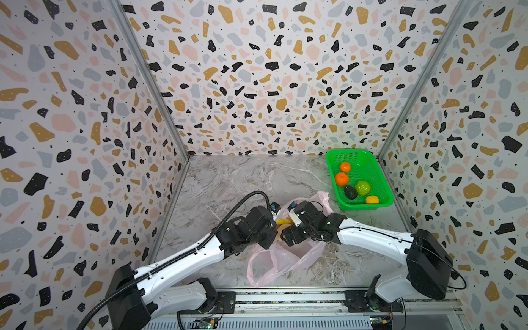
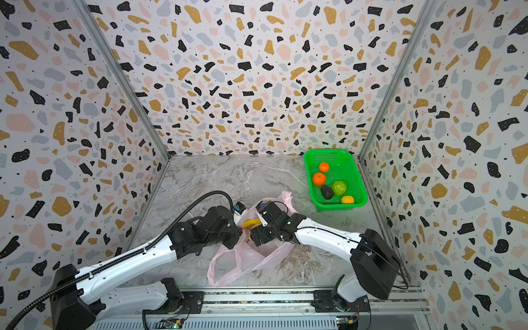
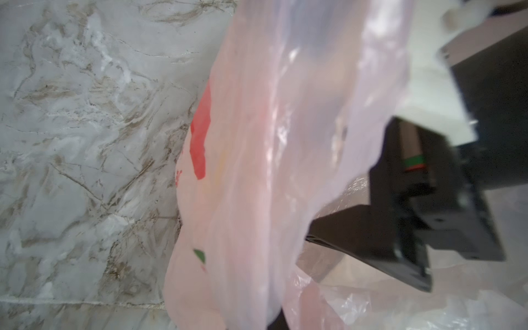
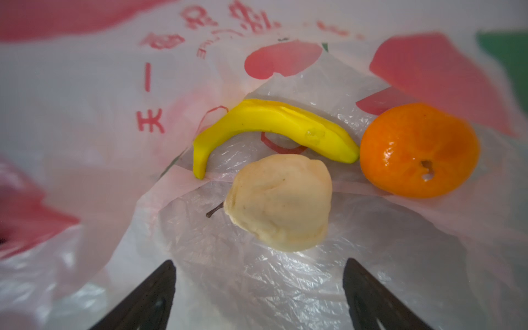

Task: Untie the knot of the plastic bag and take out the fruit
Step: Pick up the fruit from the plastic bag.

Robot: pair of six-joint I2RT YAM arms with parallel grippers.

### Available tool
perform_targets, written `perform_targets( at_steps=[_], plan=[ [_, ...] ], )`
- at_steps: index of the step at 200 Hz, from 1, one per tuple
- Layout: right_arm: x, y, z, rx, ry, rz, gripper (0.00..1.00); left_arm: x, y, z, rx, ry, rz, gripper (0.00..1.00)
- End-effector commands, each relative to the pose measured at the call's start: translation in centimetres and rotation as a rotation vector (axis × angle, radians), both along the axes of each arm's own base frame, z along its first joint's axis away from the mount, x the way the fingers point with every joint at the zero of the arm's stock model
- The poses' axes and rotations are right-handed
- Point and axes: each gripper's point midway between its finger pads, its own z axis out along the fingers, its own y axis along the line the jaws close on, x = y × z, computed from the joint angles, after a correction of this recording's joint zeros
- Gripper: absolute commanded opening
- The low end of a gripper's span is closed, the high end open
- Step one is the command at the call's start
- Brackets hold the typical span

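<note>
**Plastic bag [image 1: 274, 263] lying open at the bench's [image 1: 228, 183] near edge, both claws working at its mouth.**

Top views: five fruits are sitting in the green basket [image 1: 334, 160] at the far right corner, and the left claw [image 1: 270, 238] is sitting closed. Left wrist view: pink film is hiding its tips. Right wrist view: the right claw [image 4: 258, 294] is gaping wide, gripping nothing, facing the banana [image 4: 271, 128], pale pear [image 4: 280, 203] and tangerine [image 4: 418, 150] inside the bag.

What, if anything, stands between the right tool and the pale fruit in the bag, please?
Nothing visible does: the open right tool is inside the plastic bag, and the pale fruit lies bare ahead of it.
</note>
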Motion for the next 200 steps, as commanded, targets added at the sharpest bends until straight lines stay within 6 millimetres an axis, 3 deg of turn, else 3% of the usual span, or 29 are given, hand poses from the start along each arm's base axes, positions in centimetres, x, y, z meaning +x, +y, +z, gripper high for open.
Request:
perform_targets(
  at_steps=[1, 21, 66, 104, 130, 147, 166, 200],
  plan=[
    [1.2, 0.6, 0.5, 0.008, -0.067, -0.022, 0.95, 0.1, -0.4, 0.9, -0.05, -0.029, 0.002, 0.0],
    [2.0, 1.4, 0.6, 0.036, -0.089, -0.026, 1.0, -0.1, -0.6, 0.7, -0.059, -0.017, -0.008, 0.0],
    [2.5, 3.6, -0.7, 0.084, -0.072, -0.003, 0.99, -0.3, -0.6, 0.2, -0.062, -0.013, -0.012, 0.0],
    [2.6, 4.2, -2.2, 0.09, -0.057, 0.005, 0.99, -0.3, -0.5, 0.0, -0.07, -0.017, -0.007, 0.0],
    [2.4, 4.7, -2.8, 0.091, -0.044, 0.016, 0.9, -0.3, -0.5, -0.1, -0.07, -0.014, -0.006, 0.0],
    [2.4, 4.6, -2.6, 0.094, -0.046, 0.01, 0.72, -0.3, -0.5, -0.2, -0.07, -0.013, -0.004, 0.0],
    [2.2, 4.3, -2.5, 0.091, -0.044, 0.007, 0.61, -0.3, -0.5, -0.2, -0.074, -0.013, 0.0, 0.0],
    [2.0, 3.7, -1.1, 0.108, -0.06, 0.001, 0.58, -0.2, -0.2, -0.4, -0.071, -0.017, 0.015, 0.0]
  ],
)
